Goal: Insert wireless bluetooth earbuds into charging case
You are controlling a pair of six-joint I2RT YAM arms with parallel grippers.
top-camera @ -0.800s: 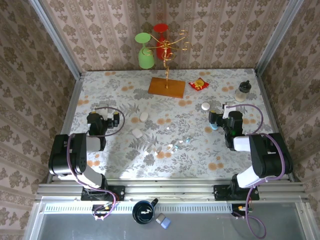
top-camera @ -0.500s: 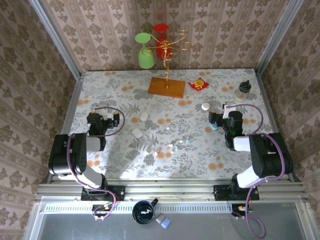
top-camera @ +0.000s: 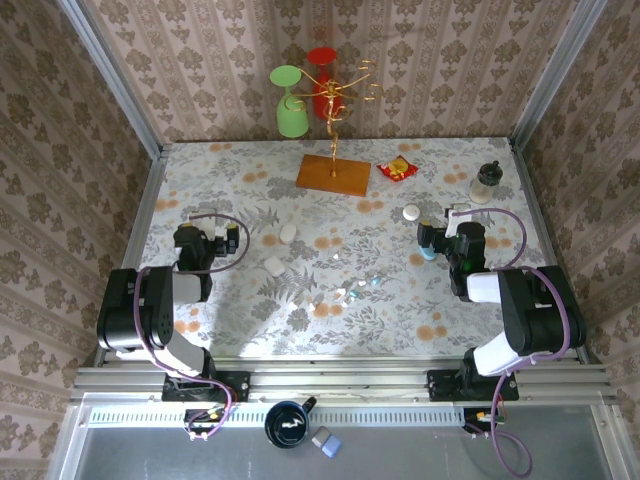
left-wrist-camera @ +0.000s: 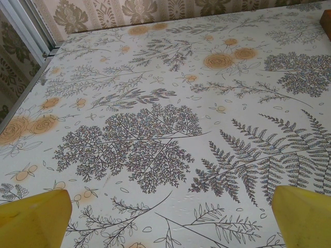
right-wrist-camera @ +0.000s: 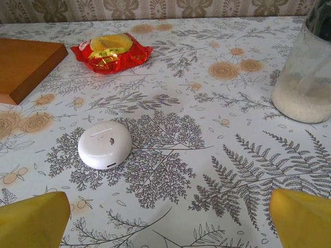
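The tiny white and pale-blue plastic earbuds [top-camera: 341,294], scattered on the floral tabletop [top-camera: 230,180] between the arms, are judged light, hard and slippery, best pinched across the bulb, while the left yellow fingers [left-wrist-camera: 36,217] and right yellow fingers [right-wrist-camera: 33,219] are seen spread wide, empty

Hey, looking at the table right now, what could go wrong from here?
The earbuds are tiny and scattered mid-table on busy floral print, so a pinch may miss or flick one away. The white case ahead of the open right gripper looks shut. The jar stands close by; a swing might tip it.
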